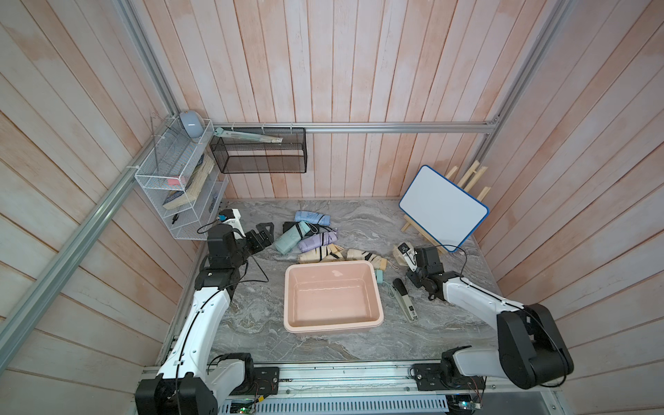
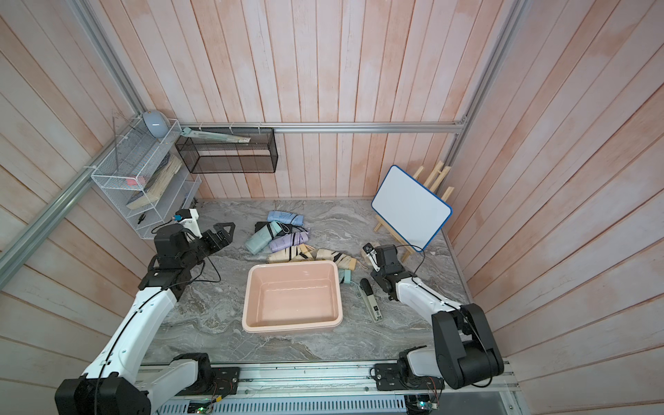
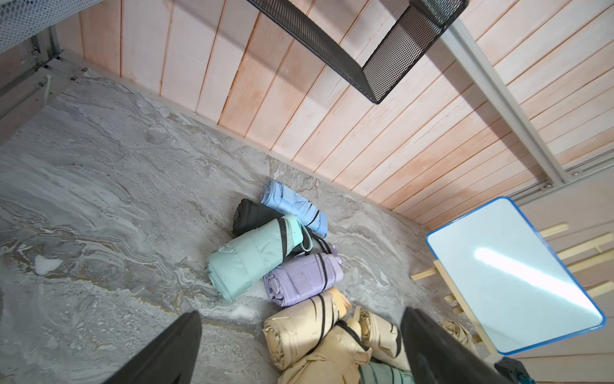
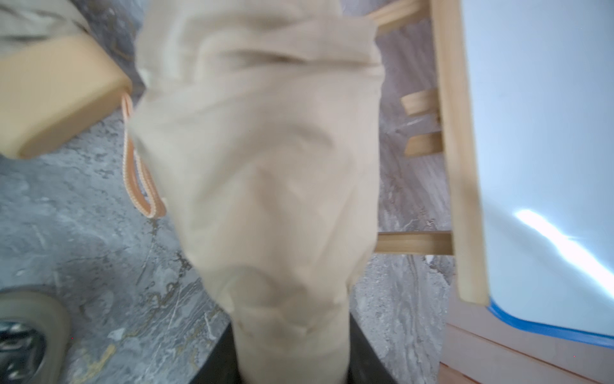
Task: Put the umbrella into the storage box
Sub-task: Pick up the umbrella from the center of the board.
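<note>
- The right gripper (image 4: pixel 289 332) is clamped on a beige umbrella (image 4: pixel 265 159). In the right wrist view its black fingers (image 4: pixel 362 345) press the folded fabric from both sides.
- In both top views this umbrella is at the right side of the marble table (image 1: pixel 251 316), beyond the far right corner of the storage box (image 1: pixel 334 325) and just beside the foot of the wooden easel (image 1: pixel 409 226). It is outside the box. Whether it is lifted off the table cannot be told.
- The pale pink storage box sits at the middle of the table, open side up.
- The left gripper (image 1: pixel 264 235) hangs over the left side with its jaws spread wide, grasping nothing and pointing toward the umbrella pile.
- Behind the box lie a blue umbrella (image 1: pixel 310 217), a black umbrella (image 3: pixel 252 216), a mint umbrella (image 1: pixel 293 237), a lilac umbrella (image 1: pixel 318 240) and three more beige rolls (image 1: pixel 319 255), touching one another.
- A second mint roll (image 1: pixel 379 276) lies against the box's right rim.
- A whiteboard (image 1: pixel 443 208) leans on the easel.
- A black mesh basket (image 1: pixel 262 151) and a white wire rack (image 1: pixel 172 187) hang on the walls.
</note>
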